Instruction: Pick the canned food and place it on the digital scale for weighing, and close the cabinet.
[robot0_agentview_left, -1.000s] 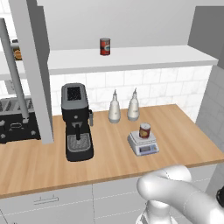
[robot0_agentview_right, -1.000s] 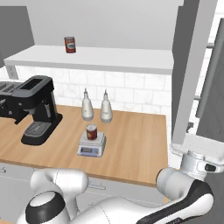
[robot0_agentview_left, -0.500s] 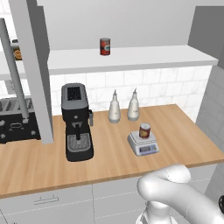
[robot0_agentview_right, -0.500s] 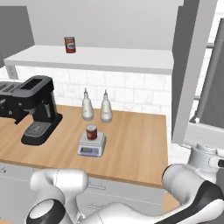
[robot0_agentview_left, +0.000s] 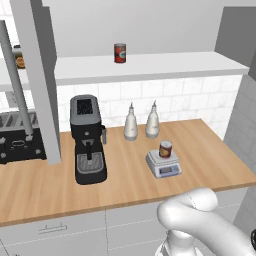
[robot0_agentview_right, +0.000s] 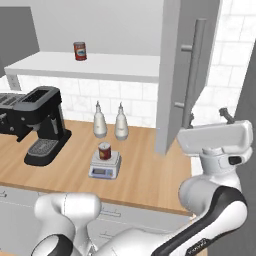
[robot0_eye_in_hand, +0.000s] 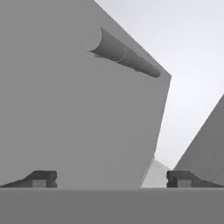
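Canned food, a small dark-red cylinder with an orange-tan label (robot0_agentview_left: 165, 149), stands on the flat silver-grey digital scale (robot0_agentview_left: 163, 164). Jaws stand wide, empty, facing the open grey cabinet door (robot0_agentview_right: 186, 75).

Kitchen: coffee machine (robot0_agentview_left: 89, 140), wooden counter (robot0_agentview_left: 40, 187)

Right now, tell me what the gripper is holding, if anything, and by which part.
Nothing is held. The gripper stands open facing the grey cabinet door, with nothing between its fingertips. The canned food sits on the digital scale.
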